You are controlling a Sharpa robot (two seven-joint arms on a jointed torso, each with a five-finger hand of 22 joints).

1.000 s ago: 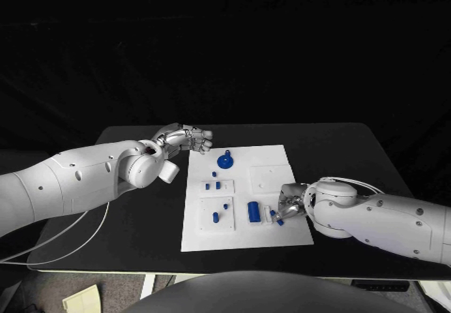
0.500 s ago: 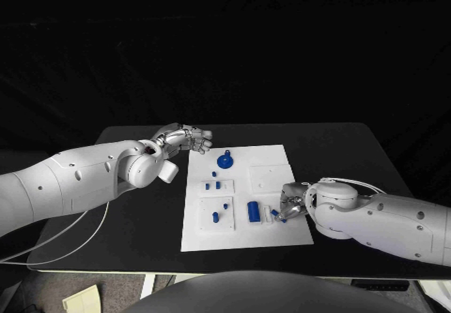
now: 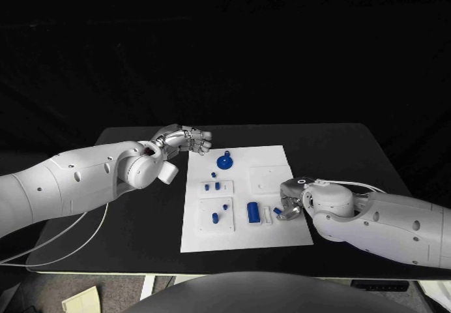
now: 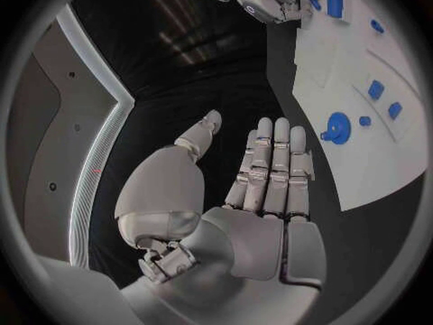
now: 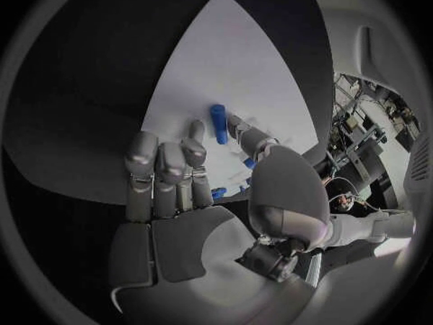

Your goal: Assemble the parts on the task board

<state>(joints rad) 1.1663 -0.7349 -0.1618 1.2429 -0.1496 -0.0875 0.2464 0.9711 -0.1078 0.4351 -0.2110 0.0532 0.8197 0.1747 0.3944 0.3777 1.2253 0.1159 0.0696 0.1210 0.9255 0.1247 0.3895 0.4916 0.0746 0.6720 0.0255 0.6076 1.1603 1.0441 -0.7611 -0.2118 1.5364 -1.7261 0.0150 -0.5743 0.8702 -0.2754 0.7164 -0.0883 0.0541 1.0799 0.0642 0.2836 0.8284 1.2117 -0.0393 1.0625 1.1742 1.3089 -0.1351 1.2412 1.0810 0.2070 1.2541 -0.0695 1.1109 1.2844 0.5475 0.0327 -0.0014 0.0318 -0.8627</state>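
The white task board (image 3: 268,171) lies mid-table with several blue parts on it: a round knobbed one (image 3: 225,160) at the far side, a cylinder (image 3: 253,210) nearer me, and small blocks (image 3: 212,186). My right hand (image 3: 291,203) is low over the board's right side. In the right wrist view its thumb and a fingertip (image 5: 197,128) are closing on a small blue part (image 5: 219,123), which also shows in the head view as the small blue part (image 3: 279,210). My left hand (image 3: 184,138) hovers by the board's far left corner, fingers together and slightly curled, holding nothing, as the left hand (image 4: 266,188) also shows.
The black table (image 3: 141,215) reaches out on both sides of the board. The left wrist view shows the board (image 4: 379,159), the round part (image 4: 336,130) and my right hand (image 4: 270,3) beyond it. A white cable (image 3: 66,238) hangs from my left arm.
My right hand has turned and shifted slightly towards the far side of the board, with the small blue part at its fingertips. The left hand has stayed put.
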